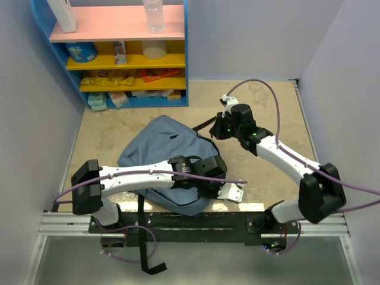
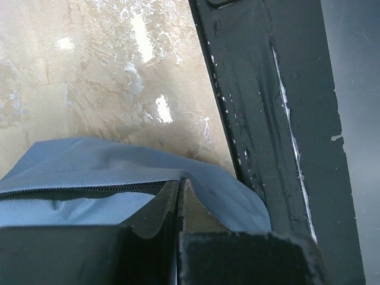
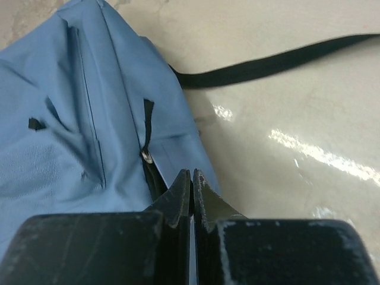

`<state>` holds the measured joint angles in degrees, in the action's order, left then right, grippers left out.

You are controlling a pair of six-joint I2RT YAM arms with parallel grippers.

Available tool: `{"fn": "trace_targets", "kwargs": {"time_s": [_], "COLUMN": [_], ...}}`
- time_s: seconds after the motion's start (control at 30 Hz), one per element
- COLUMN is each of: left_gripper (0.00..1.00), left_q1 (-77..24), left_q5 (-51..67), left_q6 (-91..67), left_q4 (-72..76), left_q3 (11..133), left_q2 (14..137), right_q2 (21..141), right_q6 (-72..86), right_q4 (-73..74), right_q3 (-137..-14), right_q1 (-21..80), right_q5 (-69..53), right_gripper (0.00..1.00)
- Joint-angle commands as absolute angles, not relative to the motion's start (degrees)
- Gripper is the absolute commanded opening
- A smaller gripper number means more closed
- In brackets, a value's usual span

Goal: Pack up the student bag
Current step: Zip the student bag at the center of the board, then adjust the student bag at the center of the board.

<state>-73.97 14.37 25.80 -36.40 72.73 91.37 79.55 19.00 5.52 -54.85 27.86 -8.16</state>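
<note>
Left gripper (image 2: 180,183) and right gripper (image 3: 191,175), jaws together, beside student bag (image 1: 157,148), interior hidden.

A beige, stone-patterned tabletop (image 1: 119,127) is seen from above, enclosed by pale lavender-grey walls (image 1: 27,101) at 9, 12 and 3 o'clock. At 11 o'clock a blue-framed shelf unit (image 1: 186,59) is set against the back wall; its top board is pink (image 1: 113,28) and two boards below it are yellow (image 1: 101,63). A clear bottle (image 1: 154,15) and a white container (image 1: 64,13) are stood on the pink board, and a blue tub (image 1: 82,51) is kept on the upper yellow one. Small packets are laid on the lower levels but cannot be identified. At 6 o'clock the near edge is bordered by an aluminium rail (image 1: 196,224). Bright glare streaks (image 3: 320,155) are reflected on the glossy surface.
</note>
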Motion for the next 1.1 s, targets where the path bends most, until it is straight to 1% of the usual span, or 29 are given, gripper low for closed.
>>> {"fn": "trace_targets", "kwargs": {"time_s": [0.0, 0.23, 0.37, 0.47, 0.6, 0.73, 0.77, 0.83, 0.97, 1.03, 1.07], "left_gripper": [0.0, 0.0, 0.0, 0.0, 0.0, 0.0, 0.0, 0.04, 0.1, 0.2, 0.27], "left_q1": [-77.1, -77.1, -76.9, -75.2, -71.3, -69.2, -68.4, -64.4, -58.3, -57.0, -56.9], "left_q5": [23.8, 22.9, 19.4, 17.3, 18.6, 16.8, 16.8, 17.5, 17.3, 17.1, 17.1], "left_q6": [27.3, 28.4, 29.0, 29.6, 31.0, 32.1, 31.8, 30.8, 31.7, 32.9, 33.3], "left_q4": [-39.2, -39.6, -39.0, -39.5, -45.9, -44.5, -44.6, -45.1, -46.0, -48.1, -48.9], "left_q3": [72.9, 74.6, 76.4, 79.7, 90.6, 94.3, 96.8, 100.2, 109.7, 114.7, 117.5], "left_q2": [89.4, 90.5, 91.2, 93.2, 99.7, 102.4, 103.1, 105.1, 107.2, 107.8, 107.9], "right_q2": [85.2, 94.6, 101.3, 104.7, 112.0, 117.9, 118.6, 119.8, 121.6, 122.3, 122.6], "right_q6": [19.5, 19.1, 18.8, 19.1, 19.9, 20.6, 20.5, 19.5, 17.7, 17.7, 18.0], "right_q4": [-10.0, -9.3, -7.1, -6.2, -4.6, -1.2, -0.2, 2.0, 4.6, 4.4, 3.8], "right_q3": [-64.1, -76.1, -85.0, -90.4, -97.5, -107.6, -109.0, -112.4, -117.1, -118.0, -118.0], "right_q1": [27.1, 27.1, 27.2, 26.9, 26.8, 26.8, 26.8, 26.7, 26.7, 26.5, 26.6], "right_q5": [-7.0, -1.1, -1.9, -2.5, -4.7, -5.6, -5.6, -5.1, -3.0, -2.8, -3.2], "right_gripper": [0.0, 0.0, 0.0, 0.0, 0.0, 0.0, 0.0, 0.0, 0.0, 0.0, 0.0]}}
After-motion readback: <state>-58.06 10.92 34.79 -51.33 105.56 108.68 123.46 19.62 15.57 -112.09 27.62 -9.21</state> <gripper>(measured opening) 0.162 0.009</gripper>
